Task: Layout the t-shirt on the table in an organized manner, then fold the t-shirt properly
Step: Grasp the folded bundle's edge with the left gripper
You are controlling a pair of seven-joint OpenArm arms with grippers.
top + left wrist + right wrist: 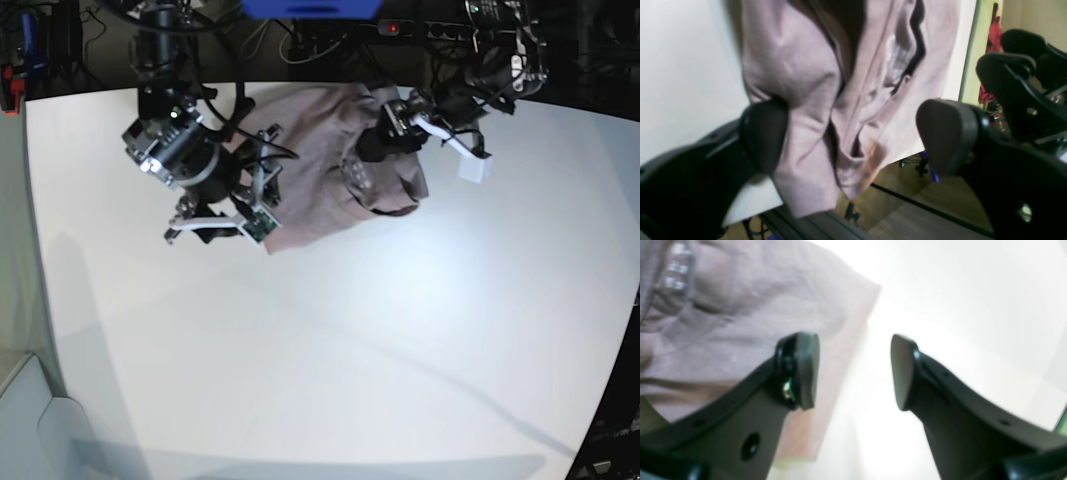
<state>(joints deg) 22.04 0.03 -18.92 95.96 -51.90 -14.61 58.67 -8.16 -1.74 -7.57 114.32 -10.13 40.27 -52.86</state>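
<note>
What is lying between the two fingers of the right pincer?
In the right wrist view, bare white table shows between the fingers of the right pincer. The t-shirt edge ends behind one finger.

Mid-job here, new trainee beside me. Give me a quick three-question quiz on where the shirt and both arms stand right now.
1. True or false: the t-shirt lies flat and spread on the table.
2. Which gripper has one finger lying against the fabric? A. left gripper B. right gripper C. neither
3. Fill in: the right gripper's jaws straddle the shirt's ____, one finger over cloth, the other over bare table.

Key
1. False: it is bunched and creased near the table's far edge.
2. A: in the left wrist view the jaws stand wide, one finger against the cloth, nothing clamped.
3. Edge.
</note>
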